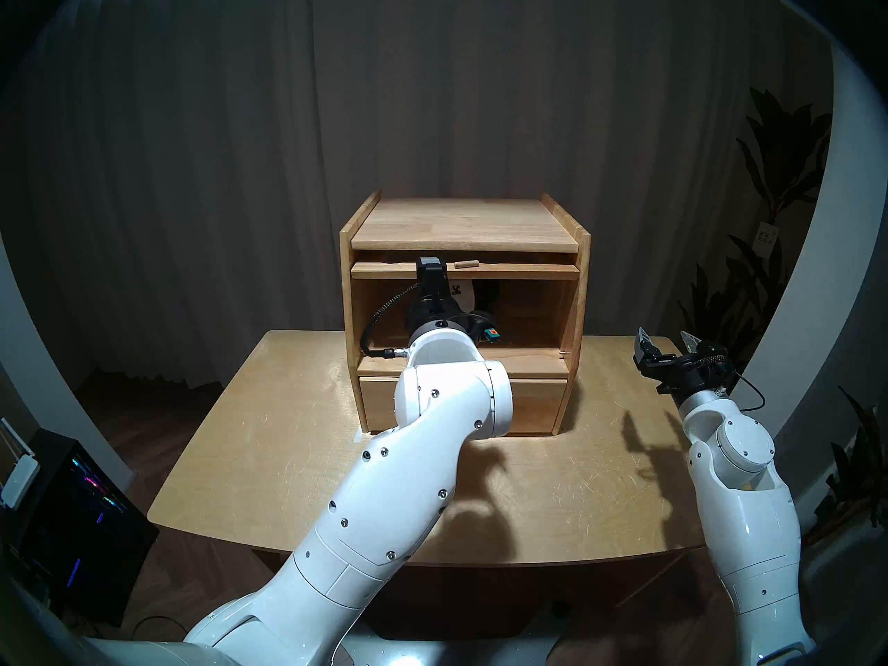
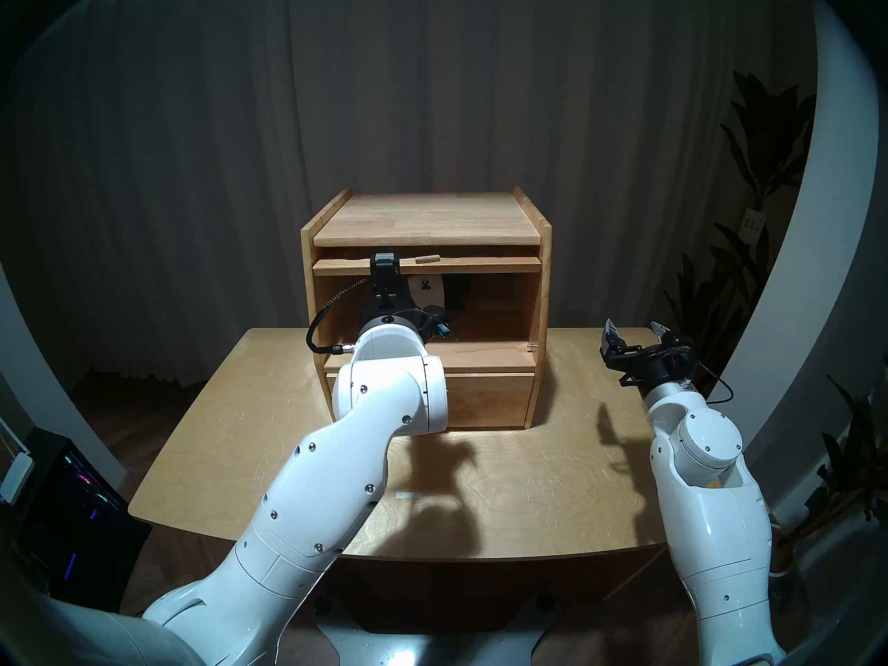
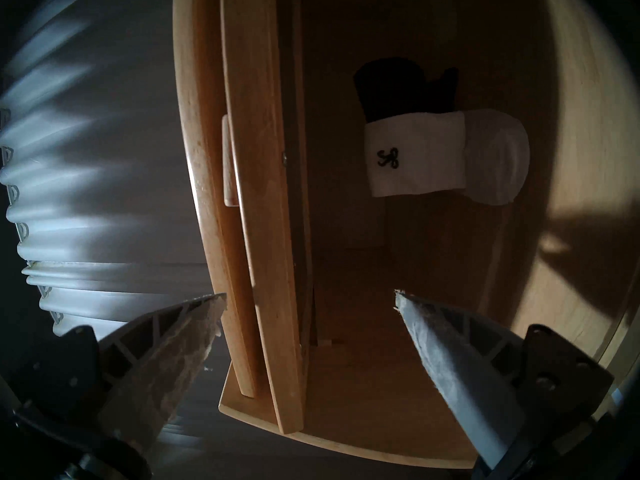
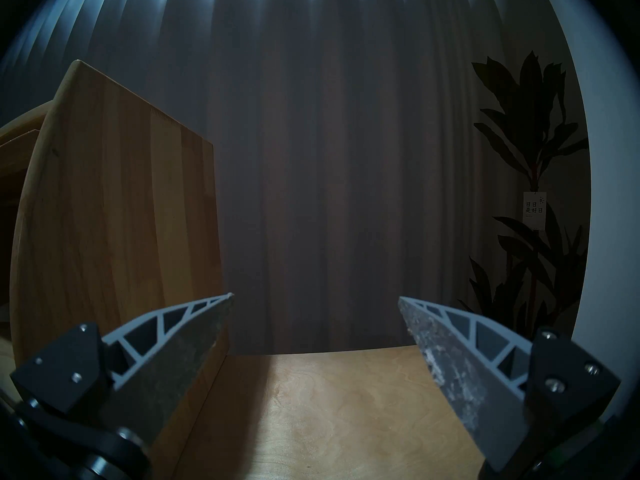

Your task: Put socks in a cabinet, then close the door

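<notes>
Inside the upper compartment of the light-wood cabinet [image 1: 465, 227], toward its far wall: white sock [image 3: 415, 153] with a small dark logo near the cuff, lying against the black sock [image 3: 398, 84], the two touching. Seen from the head, only a slice of white fabric and a dark shape past the left wrist.

Left gripper [image 3: 308, 304] at the compartment's mouth, turned on its side, fingers [image 3: 180, 337] well apart and gripping nothing; one fingertip outside the cabinet's front edge, the other inside the opening. Between them in the wrist view, the edge of the door [image 1: 463, 269], slid up flat under the cabinet's top, its small wooden peg handle [image 1: 466, 263] lying just right of the wrist camera housing. Compartment fully open below it. Lower drawer [image 1: 538, 400] shut flush, partly hidden by the left arm's elbow.

Right gripper [image 1: 665, 345] raised above the table [image 1: 288, 449] at its far right corner, well apart from the cabinet's right side, fingers [image 4: 194, 330] spread wide around nothing. Straight ahead in its wrist view, the cabinet's plain side panel on the left and a dark pleated curtain [image 4: 346, 157].

Potted plant [image 1: 769, 179] with a paper tag at far right; lit computer tower at near left, beside the table.
</notes>
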You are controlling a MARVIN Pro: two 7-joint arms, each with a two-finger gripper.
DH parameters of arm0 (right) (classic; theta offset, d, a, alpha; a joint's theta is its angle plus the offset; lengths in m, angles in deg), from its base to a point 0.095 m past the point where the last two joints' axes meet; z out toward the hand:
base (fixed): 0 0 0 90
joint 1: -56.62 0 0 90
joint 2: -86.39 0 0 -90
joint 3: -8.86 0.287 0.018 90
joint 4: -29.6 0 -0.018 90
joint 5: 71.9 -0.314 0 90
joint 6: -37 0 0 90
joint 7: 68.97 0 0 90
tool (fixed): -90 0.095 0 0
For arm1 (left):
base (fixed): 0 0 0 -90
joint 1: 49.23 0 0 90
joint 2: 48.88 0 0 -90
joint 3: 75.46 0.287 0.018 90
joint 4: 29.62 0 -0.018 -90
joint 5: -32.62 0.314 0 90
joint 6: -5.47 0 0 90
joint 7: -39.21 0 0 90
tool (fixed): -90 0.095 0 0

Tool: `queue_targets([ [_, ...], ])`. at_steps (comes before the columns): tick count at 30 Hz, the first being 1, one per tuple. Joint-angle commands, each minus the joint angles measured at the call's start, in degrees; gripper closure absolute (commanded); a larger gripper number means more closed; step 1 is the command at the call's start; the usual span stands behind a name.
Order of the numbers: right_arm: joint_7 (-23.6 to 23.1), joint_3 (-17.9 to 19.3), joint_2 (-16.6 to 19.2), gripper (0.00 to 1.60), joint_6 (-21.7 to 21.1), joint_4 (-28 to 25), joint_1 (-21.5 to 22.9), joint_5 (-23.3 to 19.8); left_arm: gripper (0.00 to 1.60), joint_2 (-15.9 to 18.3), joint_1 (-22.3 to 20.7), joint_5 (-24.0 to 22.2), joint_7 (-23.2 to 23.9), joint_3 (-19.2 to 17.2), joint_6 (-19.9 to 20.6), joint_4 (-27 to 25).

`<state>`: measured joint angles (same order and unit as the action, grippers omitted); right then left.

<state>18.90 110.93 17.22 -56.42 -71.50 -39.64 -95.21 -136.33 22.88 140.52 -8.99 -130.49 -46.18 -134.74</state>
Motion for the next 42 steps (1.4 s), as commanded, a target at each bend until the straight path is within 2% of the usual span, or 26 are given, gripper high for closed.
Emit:
queue_targets([
  [1, -0.12, 0.13, 0.16, 0.0, 0.64, -1.38, 0.4, 0.13, 0.0, 0.78, -4.03, -1.06, -3.53, -1.66, -1.32, 0.49],
  [5, -0.12, 0.14, 0.15, 0.0, 0.68, -1.41, 0.37, 0.14, 0.0, 1.13, -3.25, -3.87, -5.81, -1.43, -2.73, 0.9],
  [7, -0.11, 0.14, 0.15, 0.0, 0.69, -1.42, 0.37, 0.15, 0.0, 0.93, -2.34, -7.14, -7.74, -1.43, -3.7, 1.01],
  [8, -0.11, 0.14, 0.15, 0.0, 0.7, -1.43, 0.36, 0.15, 0.0, 1.44, -2.21, -6.98, -7.9, -0.98, -4.37, 1.59],
  [13, -0.11, 0.14, 0.15, 0.0, 0.71, -1.44, 0.35, 0.15, 0.0, 2.46, -0.11, -12.85, -11.44, -2.08, -6.43, 1.02],
  [23, -0.1, 0.14, 0.15, 0.0, 0.71, -1.43, 0.35, 0.15, 0.0, 4.18, -2.03, -15.18, -13.67, -3.48, -9.4, 4.23],
  [34, -0.1, 0.13, 0.16, 0.0, 0.69, -1.41, 0.37, 0.14, 0.0, 3.3, -6.02, -16.02, -14.05, -4.07, -11.43, 7.3],
  [35, -0.1, 0.13, 0.16, 0.0, 0.68, -1.41, 0.37, 0.14, 0.24, 3.27, -6.55, -15.34, -13.97, -4.03, -11.14, 7.96],
  [36, -0.1, 0.13, 0.16, 0.0, 0.68, -1.41, 0.37, 0.13, 0.88, 3.0, -6.98, -15.19, -14.19, -4.37, -10.75, 8.69],
  [37, -0.1, 0.13, 0.16, 0.0, 0.68, -1.41, 0.37, 0.13, 1.6, 2.88, -7.26, -15.49, -14.02, -4.73, -10.8, 8.97],
  [42, -0.09, 0.13, 0.16, 0.0, 0.72, -1.44, 0.35, 0.14, 1.6, 2.65, -6.84, -16.28, -13.93, -6.22, -10.44, 8.39],
])
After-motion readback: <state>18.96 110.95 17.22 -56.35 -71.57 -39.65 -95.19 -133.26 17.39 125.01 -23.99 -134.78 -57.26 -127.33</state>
